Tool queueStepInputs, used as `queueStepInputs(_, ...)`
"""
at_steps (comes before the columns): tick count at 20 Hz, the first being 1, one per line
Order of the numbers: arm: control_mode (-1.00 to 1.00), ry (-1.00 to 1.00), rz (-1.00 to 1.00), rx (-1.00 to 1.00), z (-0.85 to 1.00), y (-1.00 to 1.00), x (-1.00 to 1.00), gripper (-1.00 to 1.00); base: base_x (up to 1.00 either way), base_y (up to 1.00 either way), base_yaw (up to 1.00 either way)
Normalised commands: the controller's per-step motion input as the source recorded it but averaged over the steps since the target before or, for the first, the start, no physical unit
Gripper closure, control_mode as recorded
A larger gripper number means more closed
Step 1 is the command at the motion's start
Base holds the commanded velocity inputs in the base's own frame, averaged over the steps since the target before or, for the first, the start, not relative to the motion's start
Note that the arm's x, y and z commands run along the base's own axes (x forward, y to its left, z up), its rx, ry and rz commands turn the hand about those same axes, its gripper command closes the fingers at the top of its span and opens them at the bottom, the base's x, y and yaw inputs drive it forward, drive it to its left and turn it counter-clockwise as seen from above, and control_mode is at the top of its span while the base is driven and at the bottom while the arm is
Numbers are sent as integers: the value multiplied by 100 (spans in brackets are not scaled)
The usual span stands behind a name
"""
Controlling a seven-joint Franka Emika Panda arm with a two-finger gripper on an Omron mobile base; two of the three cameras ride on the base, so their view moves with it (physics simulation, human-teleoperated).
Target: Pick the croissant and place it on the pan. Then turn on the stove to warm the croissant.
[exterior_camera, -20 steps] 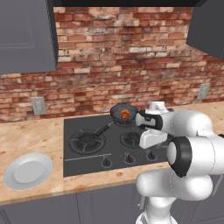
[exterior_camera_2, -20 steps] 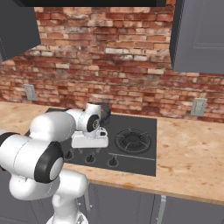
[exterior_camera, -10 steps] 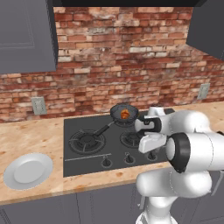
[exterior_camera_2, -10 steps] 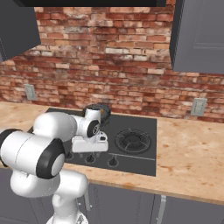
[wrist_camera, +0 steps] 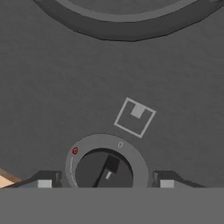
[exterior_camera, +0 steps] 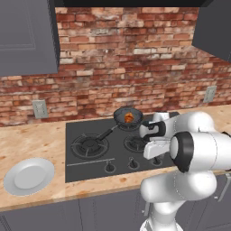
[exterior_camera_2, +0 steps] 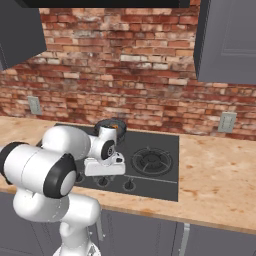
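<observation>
A: Where are the fingers (wrist_camera: 43, 182)?

B: Spread apart, one on each side of a round stove knob (wrist_camera: 104, 168), low over it; I cannot tell if they touch it.

A: And around that?

B: The black stove (exterior_camera: 97, 158), its front knob row under the hand.

A: The croissant (exterior_camera: 129, 117)?

B: In the pan (exterior_camera: 121, 116) on the back burner, handle pointing front-left. A pale plate (exterior_camera: 28, 175) sits well apart on the tabletop (exterior_camera: 31, 139).
</observation>
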Motion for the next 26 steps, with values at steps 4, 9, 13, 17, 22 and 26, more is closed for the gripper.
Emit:
queueStepInputs(4, -100, 0, 0, 0, -24, 0, 0, 100, 0, 0, 0)
queueStepInputs(9, -100, 0, 0, 0, -16, 0, -4, 100, 0, 0, 0)
queueStepInputs(13, -100, 0, 0, 0, -10, 1, -9, 100, 0, 0, 0)
queueStepInputs(17, -100, 0, 0, 0, 0, 0, -6, 100, 0, 0, 0)
queueStepInputs(22, -100, 0, 0, 0, -3, 0, -37, 100, 0, 0, 0)
queueStepInputs(26, -100, 0, 0, 0, -2, 0, -1, 100, 0, 0, 0)
